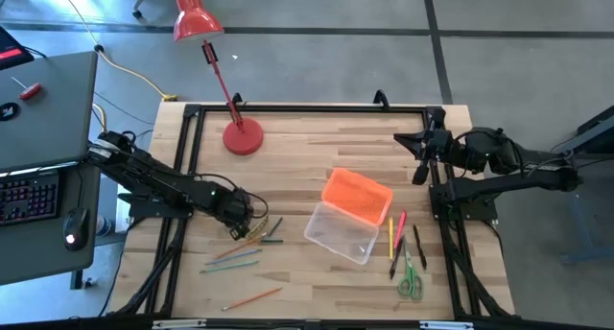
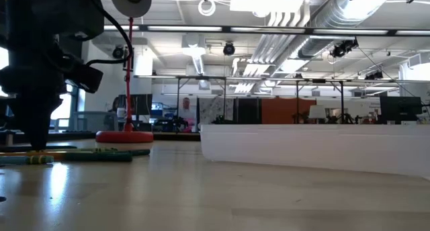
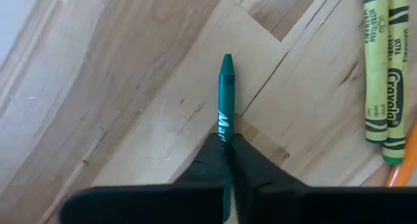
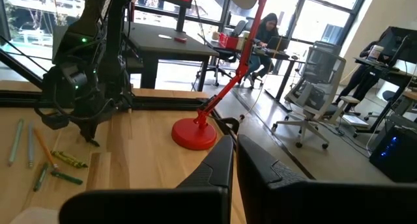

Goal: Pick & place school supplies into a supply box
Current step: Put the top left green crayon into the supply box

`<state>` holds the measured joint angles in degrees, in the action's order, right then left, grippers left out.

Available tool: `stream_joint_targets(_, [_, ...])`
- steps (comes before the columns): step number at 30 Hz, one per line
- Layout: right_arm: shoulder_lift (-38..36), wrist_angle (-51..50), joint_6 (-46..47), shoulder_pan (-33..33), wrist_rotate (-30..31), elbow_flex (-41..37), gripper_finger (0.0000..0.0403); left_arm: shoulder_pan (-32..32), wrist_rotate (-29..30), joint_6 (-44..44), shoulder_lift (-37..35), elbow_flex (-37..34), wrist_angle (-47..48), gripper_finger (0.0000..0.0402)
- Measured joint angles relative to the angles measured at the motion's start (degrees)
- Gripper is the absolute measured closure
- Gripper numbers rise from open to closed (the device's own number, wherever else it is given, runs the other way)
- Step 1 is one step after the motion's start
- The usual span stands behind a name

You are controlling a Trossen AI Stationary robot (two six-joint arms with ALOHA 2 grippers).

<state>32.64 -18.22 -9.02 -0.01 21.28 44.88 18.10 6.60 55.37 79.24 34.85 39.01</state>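
L gripper down at table, fingers pinched together; R gripper raised, closed, idle.

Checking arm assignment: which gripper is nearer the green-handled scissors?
Right. The right gripper hovers at the table's far right edge, up-table from the small green-handled scissors. The left gripper, shut on a green crayon, sits across the clear plastic box, farther away.
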Motion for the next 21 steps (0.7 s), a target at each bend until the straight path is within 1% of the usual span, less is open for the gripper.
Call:
stream_joint_targets(2, [0.02,0.0,0.0,0.0,0.0,0.0,0.0402,-0.04,1.52,0.21,0.04,0.0,-0.47,0.0388])
stream_joint_targets(5, [0.02,0.02,0.0,0.0,0.01,0.0,0.0402,-0.06,3.72,0.37,0.06,-0.04,-1.12,0.0369])
stream_joint_targets(7, [0.02,0.02,0.0,0.0,0.02,0.02,0.0402,-0.06,4.66,-0.12,0.11,0.22,-1.22,0.0364])
stream_joint_targets(10, [0.02,0.0,0.0,0.0,0.0,0.02,0.0402,-0.11,6.4,-1.11,0.42,2.14,0.58,0.0378])
stream_joint_targets(12, [0.02,0.01,0.0,0.0,0.0,0.02,0.0402,-0.12,8.14,-1.24,0.31,4.51,2.62,0.0392])
stream_joint_targets(15, [0.02,0.02,0.0,0.0,0.01,0.02,0.0402,-0.12,10.92,-3.91,0.18,8.42,6.03,0.0389])
stream_joint_targets(18, [0.02,0.0,0.0,0.0,0.02,0.02,0.0402,-0.12,14.37,-9.06,0.12,13.34,6.39,0.0384])
stream_joint_targets(21, [0.02,0.0,0.0,0.0,0.01,0.02,0.0402,-0.12,16.53,-15.77,0.11,19.37,6.29,0.0391])
